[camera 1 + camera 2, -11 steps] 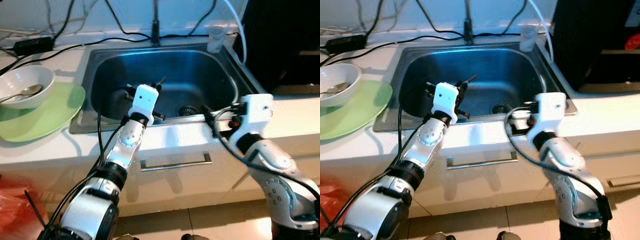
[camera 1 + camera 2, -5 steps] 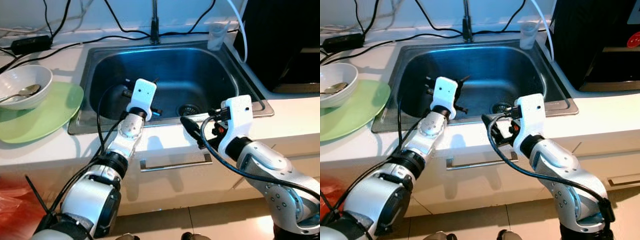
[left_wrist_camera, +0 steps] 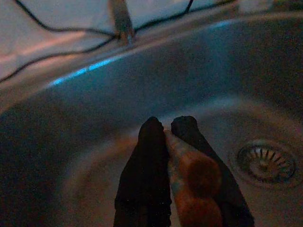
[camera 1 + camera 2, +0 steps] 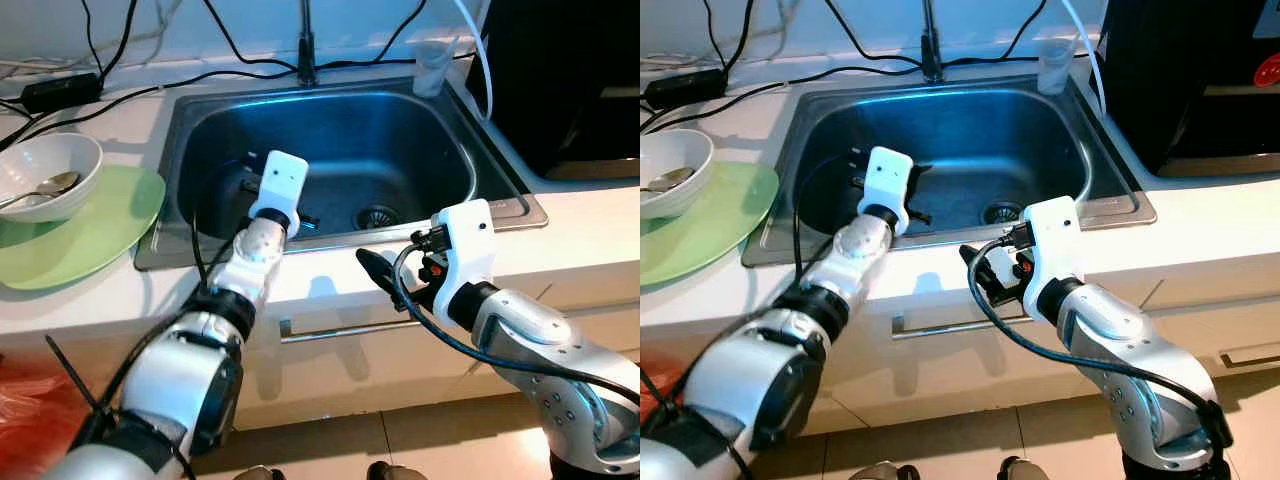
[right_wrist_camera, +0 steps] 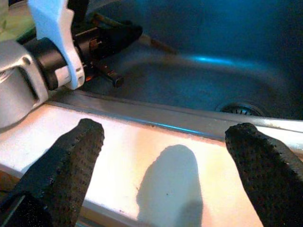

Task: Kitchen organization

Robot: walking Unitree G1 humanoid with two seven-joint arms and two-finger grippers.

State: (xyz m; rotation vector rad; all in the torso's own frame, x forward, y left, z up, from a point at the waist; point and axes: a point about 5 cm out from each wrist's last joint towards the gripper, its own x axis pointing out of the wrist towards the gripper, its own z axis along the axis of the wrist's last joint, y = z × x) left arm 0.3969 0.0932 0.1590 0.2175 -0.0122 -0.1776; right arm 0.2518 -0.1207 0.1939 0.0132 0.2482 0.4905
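Observation:
My left gripper [image 3: 168,124] reaches down into the steel sink [image 4: 430,130] and is shut on two brown wooden sticks, whose far ends are hidden. Its white wrist [image 4: 278,185] covers the fingers in the head views. My right gripper [image 5: 173,132] hangs open over the white counter's front strip, just in front of the sink rim; one black finger [image 4: 372,266] points left. Nothing is between its fingers. On the counter to the left, a white bowl [image 4: 45,165] holding a spoon [image 4: 40,188] rests on a green plate [image 4: 95,235].
A faucet [image 4: 303,50] and a clear cup [image 4: 432,68] stand behind the sink, with black cables along the back wall. The drain [image 4: 377,215] lies near the basin's front. A black appliance [image 4: 570,80] stands at the right. A drawer handle [image 4: 340,325] sits below the counter.
My right gripper has pulled back from the sink's right rim and swung left, in front of the counter edge. The left gripper stays in the sink, still shut on the sticks.

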